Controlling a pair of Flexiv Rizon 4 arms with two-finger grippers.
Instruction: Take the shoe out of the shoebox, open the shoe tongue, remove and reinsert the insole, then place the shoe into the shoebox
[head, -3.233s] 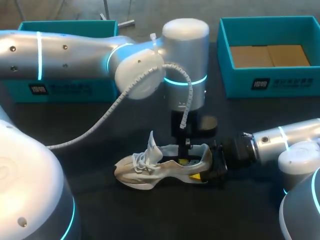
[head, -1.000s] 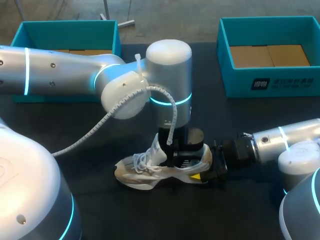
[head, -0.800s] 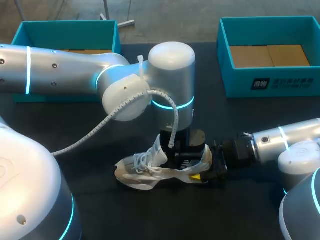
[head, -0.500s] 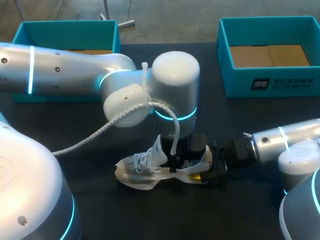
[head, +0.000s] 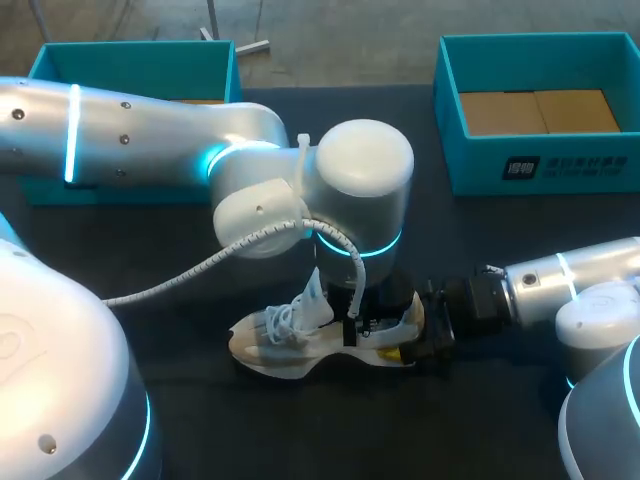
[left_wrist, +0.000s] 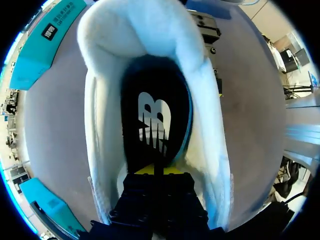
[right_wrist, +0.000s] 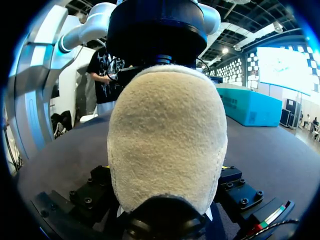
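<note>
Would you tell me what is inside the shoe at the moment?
A black insole lies in the shoe, with the left gripper down inside over it. The gripper covers the insole's near end.

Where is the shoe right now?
In the head view the shoe lies on the black table near the front middle, under the left arm, its heel in the right hand.

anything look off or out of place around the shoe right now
Nothing stands out. The white and grey sneaker sits upright on the black table, tongue raised, the left tool inside its opening and the right tool gripping its heel.
</note>
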